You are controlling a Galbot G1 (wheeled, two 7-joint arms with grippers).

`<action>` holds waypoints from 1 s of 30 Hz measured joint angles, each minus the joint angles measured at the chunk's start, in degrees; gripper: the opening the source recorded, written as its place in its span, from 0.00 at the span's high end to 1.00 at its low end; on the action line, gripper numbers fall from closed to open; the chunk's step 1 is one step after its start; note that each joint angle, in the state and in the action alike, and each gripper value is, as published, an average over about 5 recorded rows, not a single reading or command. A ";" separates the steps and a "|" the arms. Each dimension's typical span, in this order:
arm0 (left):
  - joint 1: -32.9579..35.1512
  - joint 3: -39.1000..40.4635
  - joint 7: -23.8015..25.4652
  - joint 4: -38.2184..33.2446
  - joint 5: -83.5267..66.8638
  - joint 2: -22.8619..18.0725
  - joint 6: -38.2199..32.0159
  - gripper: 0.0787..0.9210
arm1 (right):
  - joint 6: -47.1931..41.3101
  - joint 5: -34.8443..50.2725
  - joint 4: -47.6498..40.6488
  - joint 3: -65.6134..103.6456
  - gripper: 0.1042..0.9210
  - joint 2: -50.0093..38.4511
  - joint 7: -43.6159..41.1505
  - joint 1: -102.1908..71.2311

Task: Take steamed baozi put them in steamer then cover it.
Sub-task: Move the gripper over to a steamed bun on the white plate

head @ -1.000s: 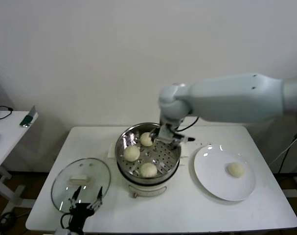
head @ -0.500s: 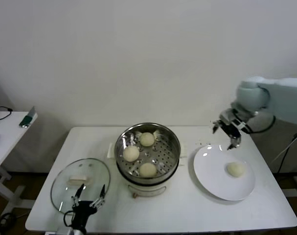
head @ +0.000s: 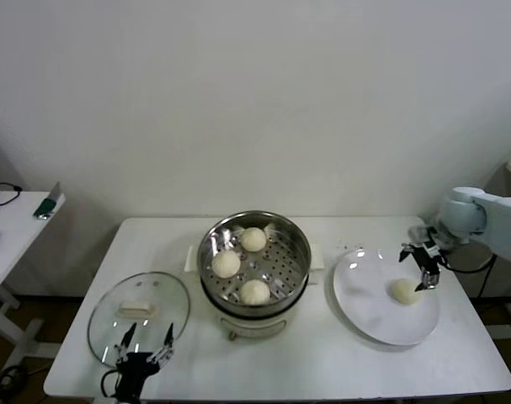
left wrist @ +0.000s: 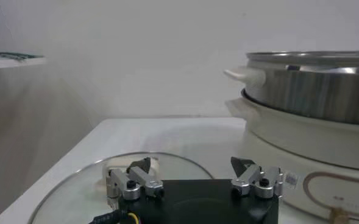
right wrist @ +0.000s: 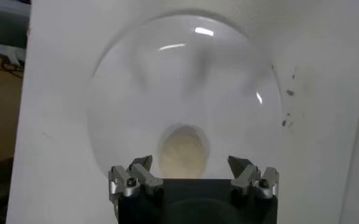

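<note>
The right gripper (head: 421, 268) hangs over the white plate (head: 364, 303), fingers spread wide and holding nothing, right above the last steamed baozi (head: 405, 291). From the wrist, that bun (right wrist: 183, 150) sits between the parted fingertips (right wrist: 141, 163).

Three more buns (head: 254, 292) rest in the steamer (head: 253, 220), whose shiny basket sits atop a white cooker base (left wrist: 301, 141). There is a printed panel low on that base, but the writing is too small to read.

The cover (head: 139, 313) lies flat on the white table (head: 322, 370), left of the steamer. The left gripper (head: 143, 352) waits at its near edge, fingers apart, empty.

Plain white wall behind; a small white side table (head: 11, 223) stands off to the left carrying a few dark items.
</note>
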 measured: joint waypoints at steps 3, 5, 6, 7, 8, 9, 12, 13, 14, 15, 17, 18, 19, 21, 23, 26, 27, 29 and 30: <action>0.32 -0.04 0.00 -0.08 0.21 -0.13 -0.13 0.12 | -0.25 -1.04 -2.31 3.27 0.12 0.13 0.16 -4.02; 0.49 -0.05 0.00 -0.14 0.33 -0.19 -0.19 0.12 | -0.37 -1.68 -3.63 5.18 0.12 0.31 0.30 -6.38; 0.56 -0.07 0.00 -0.17 0.39 -0.22 -0.21 0.12 | -0.40 -1.93 -4.23 6.03 0.12 0.42 0.38 -7.41; 0.62 -0.07 0.00 -0.18 0.44 -0.23 -0.23 0.12 | -0.42 -2.15 -4.80 6.85 0.12 0.54 0.49 -8.41; 0.67 -0.08 -0.01 -0.19 0.49 -0.24 -0.24 0.12 | -0.43 -2.34 -5.35 7.60 0.12 0.65 0.62 -9.33; 0.72 -0.09 -0.01 -0.19 0.55 -0.25 -0.26 0.12 | -0.44 -2.49 -5.88 8.30 0.12 0.76 0.75 -10.16; 0.86 -0.09 -0.02 -0.23 0.69 -0.26 -0.31 0.12 | -0.48 -2.89 -7.30 10.19 0.12 1.15 1.23 -12.37; 0.89 -0.08 -0.02 -0.24 0.72 -0.26 -0.33 0.12 | -0.52 -3.02 -7.69 10.71 0.12 1.29 1.38 -12.97; 0.92 -0.08 -0.03 -0.26 0.74 -0.26 -0.35 0.12 | -0.57 -3.16 -8.01 11.18 0.12 1.42 1.53 -13.50; 0.95 -0.08 -0.03 -0.27 0.74 -0.26 -0.36 0.12 | -0.64 -3.30 -8.26 11.58 0.12 1.53 1.66 -13.95; 1.00 -0.09 -0.03 -0.29 0.75 -0.26 -0.40 0.12 | -0.78 -3.54 -8.62 12.24 0.12 1.66 1.92 -14.71; 1.02 -0.10 -0.04 -0.30 0.75 -0.25 -0.43 0.12 | -0.86 -3.64 -8.76 12.54 0.12 1.70 2.05 -15.04; 1.03 -0.11 -0.05 -0.32 0.75 -0.25 -0.45 0.12 | -0.92 -3.72 -8.88 12.80 0.12 1.75 2.19 -15.33; 1.05 -0.12 -0.07 -0.34 0.75 -0.24 -0.49 0.12 | -1.05 -3.83 -9.08 13.31 0.12 1.84 2.46 -15.86; 1.05 -0.13 -0.09 -0.36 0.75 -0.22 -0.54 0.12 | -1.22 -3.90 -9.21 13.79 0.13 1.93 2.69 -16.34; 1.03 -0.14 -0.13 -0.37 0.75 -0.21 -0.63 0.12 | -1.45 -3.97 -9.28 14.54 0.17 1.99 2.91 -16.93; 1.02 -0.14 -0.15 -0.36 0.75 -0.20 -0.66 0.12 | -1.50 -3.98 -9.28 14.77 0.18 1.99 2.95 -17.07; 0.99 -0.15 -0.17 -0.34 0.75 -0.19 -0.69 0.12 | -1.61 -4.00 -9.27 15.12 0.20 1.96 3.01 -17.27; 0.98 -0.16 -0.17 -0.33 0.75 -0.18 -0.71 0.12 | -1.67 -4.00 -9.25 15.26 0.21 1.93 3.02 -17.35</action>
